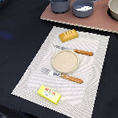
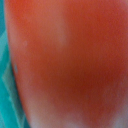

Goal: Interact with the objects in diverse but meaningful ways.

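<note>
In the exterior view a beige plate (image 1: 64, 61) lies in the middle of a pale striped placemat (image 1: 31, 81). An orange-handled knife (image 1: 77, 51) lies beyond the plate and an orange-handled fork (image 1: 63, 75) in front of it. An orange bread loaf (image 1: 68, 35) sits at the mat's far end and a yellow packet (image 1: 49, 94) at its near end. A grey pot (image 1: 60, 2) and a grey saucepan (image 1: 83, 8) stand on a pinkish board (image 1: 100, 22). A blurred red surface (image 2: 70, 60), likely the tomato, fills the wrist view. The white bottle and the gripper are out of view.
A pale bowl (image 1: 115, 8) stands at the exterior view's right edge on the board. The table under the mat is black cloth (image 1: 13, 32). A teal strip (image 2: 6, 100) shows beside the red surface in the wrist view.
</note>
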### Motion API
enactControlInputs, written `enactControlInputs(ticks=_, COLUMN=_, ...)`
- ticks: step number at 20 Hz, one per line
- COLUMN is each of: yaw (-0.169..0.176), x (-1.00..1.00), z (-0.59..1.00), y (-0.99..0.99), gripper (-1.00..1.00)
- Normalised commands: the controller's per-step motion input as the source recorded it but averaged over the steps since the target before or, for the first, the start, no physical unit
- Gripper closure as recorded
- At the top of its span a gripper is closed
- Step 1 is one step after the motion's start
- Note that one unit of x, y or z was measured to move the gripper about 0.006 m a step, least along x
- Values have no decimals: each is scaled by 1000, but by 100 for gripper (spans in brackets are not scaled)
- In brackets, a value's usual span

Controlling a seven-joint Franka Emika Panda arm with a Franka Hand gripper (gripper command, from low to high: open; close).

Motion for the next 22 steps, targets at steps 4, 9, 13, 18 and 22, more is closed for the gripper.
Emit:
enactControlInputs(ticks=4, yaw=33, x=-216, z=-224, y=61, gripper=100)
enactControlInputs(ticks=9, yaw=0, x=24, z=-3, y=9, gripper=-100)
enactControlInputs(ticks=13, yaw=0, x=0, z=-33, y=41, gripper=-100)
enactControlInputs(ticks=18, yaw=0, x=18, z=-9, y=58, gripper=-100)
enactControlInputs(ticks=22, yaw=-27, x=366, z=211, y=-14, gripper=-100)
